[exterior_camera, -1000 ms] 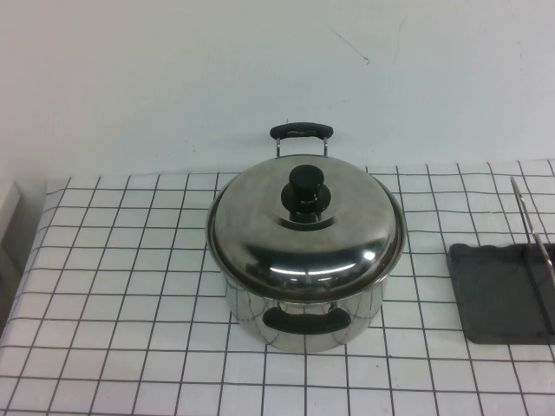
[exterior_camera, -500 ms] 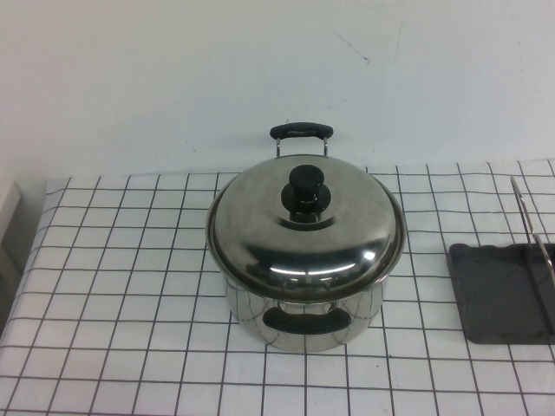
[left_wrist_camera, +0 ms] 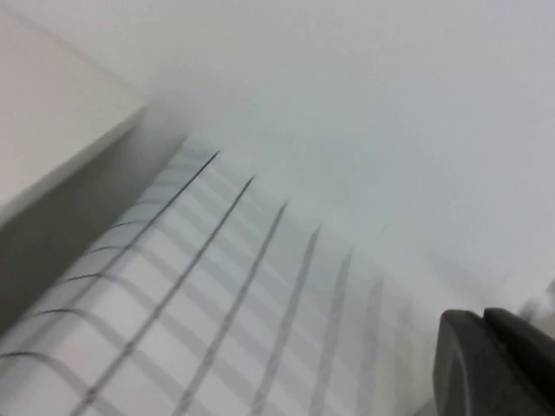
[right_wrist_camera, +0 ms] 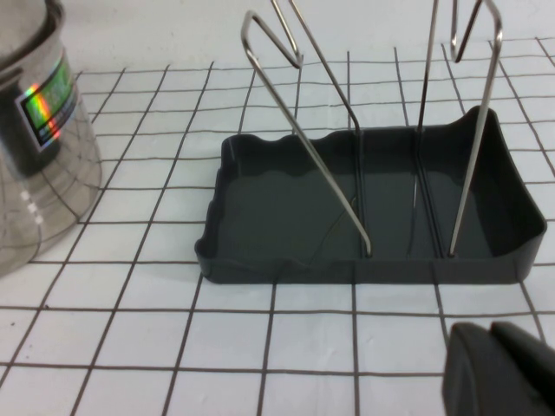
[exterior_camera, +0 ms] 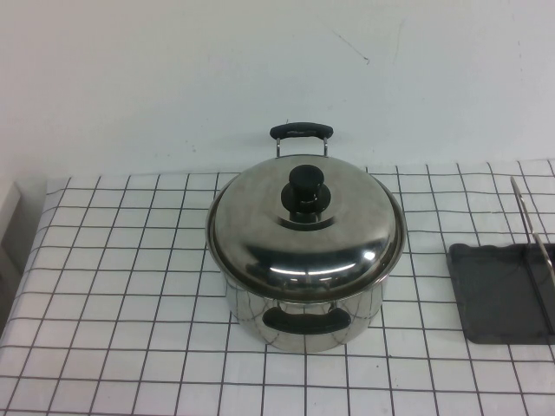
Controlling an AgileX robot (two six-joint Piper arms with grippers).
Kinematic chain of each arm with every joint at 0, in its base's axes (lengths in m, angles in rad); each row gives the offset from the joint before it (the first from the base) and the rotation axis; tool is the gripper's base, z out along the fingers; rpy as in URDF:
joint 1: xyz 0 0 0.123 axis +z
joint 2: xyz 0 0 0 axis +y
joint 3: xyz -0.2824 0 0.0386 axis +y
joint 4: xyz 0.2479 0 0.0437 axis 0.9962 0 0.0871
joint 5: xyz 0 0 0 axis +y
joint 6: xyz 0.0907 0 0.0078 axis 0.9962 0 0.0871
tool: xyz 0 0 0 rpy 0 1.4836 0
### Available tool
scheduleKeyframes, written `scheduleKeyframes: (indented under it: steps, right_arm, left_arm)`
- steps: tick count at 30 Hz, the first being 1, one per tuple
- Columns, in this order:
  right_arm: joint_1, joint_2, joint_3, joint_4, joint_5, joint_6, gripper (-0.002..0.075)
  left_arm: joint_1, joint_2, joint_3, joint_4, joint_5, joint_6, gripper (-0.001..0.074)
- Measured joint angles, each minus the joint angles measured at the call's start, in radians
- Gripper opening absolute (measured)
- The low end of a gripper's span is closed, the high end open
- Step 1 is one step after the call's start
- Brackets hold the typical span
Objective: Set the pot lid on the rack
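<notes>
The shiny domed pot lid (exterior_camera: 260, 234) with its black knob (exterior_camera: 304, 186) sits on the steel pot (exterior_camera: 303, 325) at the table's middle. The rack, a dark grey tray (exterior_camera: 494, 295) with upright wires (exterior_camera: 531, 230), stands at the right edge. In the right wrist view the rack tray (right_wrist_camera: 286, 217) lies just beyond my right gripper (right_wrist_camera: 491, 342), which is shut and empty above the cloth. The pot's side (right_wrist_camera: 39, 156) shows there too. My left gripper (left_wrist_camera: 484, 325) is shut and empty over the cloth's left edge. Neither gripper shows in the high view.
A white checked cloth (exterior_camera: 130, 286) covers the table. A white wall (exterior_camera: 173, 78) runs close behind the pot. A pale box edge (exterior_camera: 7, 208) stands at the far left beside the cloth.
</notes>
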Motion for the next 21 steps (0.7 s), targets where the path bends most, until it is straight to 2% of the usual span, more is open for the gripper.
scheduleKeyframes:
  steps: [3, 7, 11, 16, 21]
  right_arm:
    - [0.0, 0.0, 0.0, 0.0, 0.0, 0.0, -0.0003]
    - [0.0, 0.0, 0.0, 0.0, 0.0, 0.0, -0.0003]
    - [0.0, 0.0, 0.0, 0.0, 0.0, 0.0, -0.0003]
    - [0.0, 0.0, 0.0, 0.0, 0.0, 0.0, -0.0003]
    - [0.0, 0.0, 0.0, 0.0, 0.0, 0.0, -0.0003]
  left_arm:
    - [-0.002, 0.0, 0.0, -0.289, -0.171, -0.095, -0.0003]
    - [-0.001, 0.0, 0.0, -0.402, -0.301, 0.044, -0.0003]
    - [-0.001, 0.0, 0.0, -0.453, -0.314, 0.27, -0.0003]
    - [-0.001, 0.0, 0.0, -0.651, -0.292, 0.277, -0.0003]
    - [-0.001, 0.0, 0.0, -0.689, -0.278, 0.279, -0.0003]
